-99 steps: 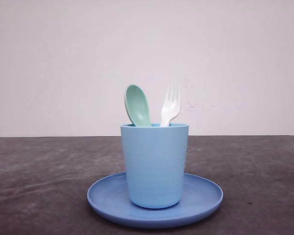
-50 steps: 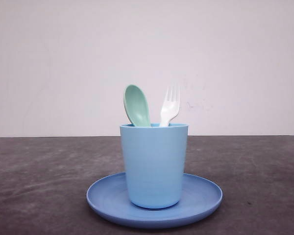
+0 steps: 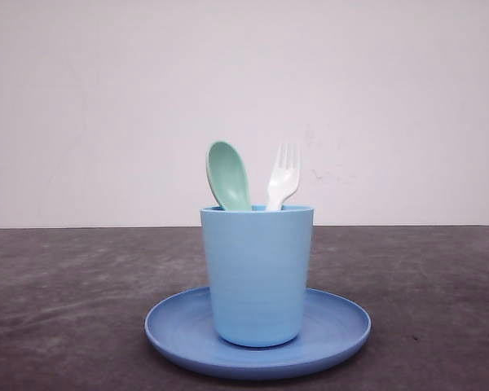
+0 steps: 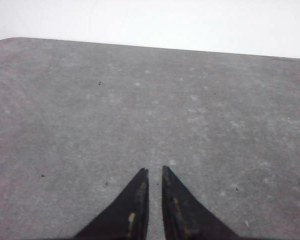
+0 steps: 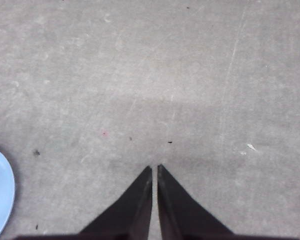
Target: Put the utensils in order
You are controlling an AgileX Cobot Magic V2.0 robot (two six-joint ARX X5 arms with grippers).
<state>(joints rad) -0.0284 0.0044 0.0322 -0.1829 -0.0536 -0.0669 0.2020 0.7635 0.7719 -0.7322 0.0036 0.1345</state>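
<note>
Standing upright in the light blue cup (image 3: 257, 273), the mint spoon (image 3: 228, 176) sits left and the white fork (image 3: 283, 179) right, cup on the blue plate (image 3: 334, 326). Left claw (image 4: 155, 172) and right claw (image 5: 154, 169) hang pinched together over bare tabletop (image 3: 57, 293), holding nothing.

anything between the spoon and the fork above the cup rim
Nothing. In the front view the spoon and fork stand apart in the cup, with only the pale wall behind showing in the gap between them.
</note>
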